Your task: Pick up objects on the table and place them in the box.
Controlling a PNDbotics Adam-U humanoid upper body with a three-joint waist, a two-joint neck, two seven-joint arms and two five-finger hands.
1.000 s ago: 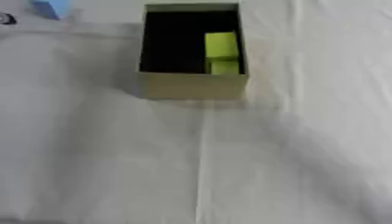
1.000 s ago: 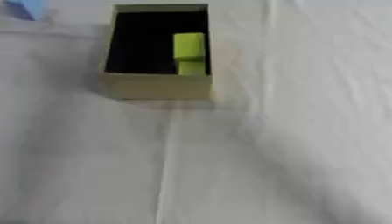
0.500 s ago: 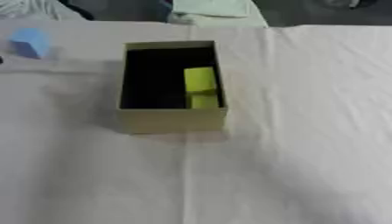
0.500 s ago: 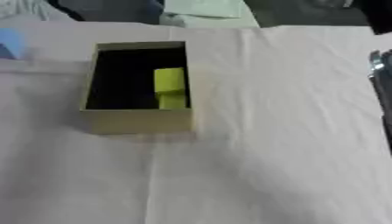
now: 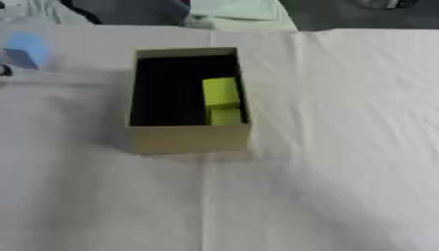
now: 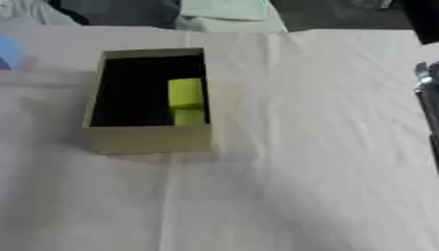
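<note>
box (image 5: pixel 188 138), tan, open, on white cloth (image 5: pixel 343 147); yellow-green block (image 5: pixel 221 93) inside, by its right wall; blue block (image 5: pixel 24 49) far left; my right arm (image 6: pixel 426 93), seemingly, at right edge — fingers: cannot tell

Dark arm (image 6: pixel 427 98) sliver with silvery metallic edge, blurred, right border

Box (image 5: pixel 188 139) walls upright; yellow blocks (image 5: pixel 221 92) fill right side, left side free. Blue block (image 5: pixel 25 49) far left.
</note>
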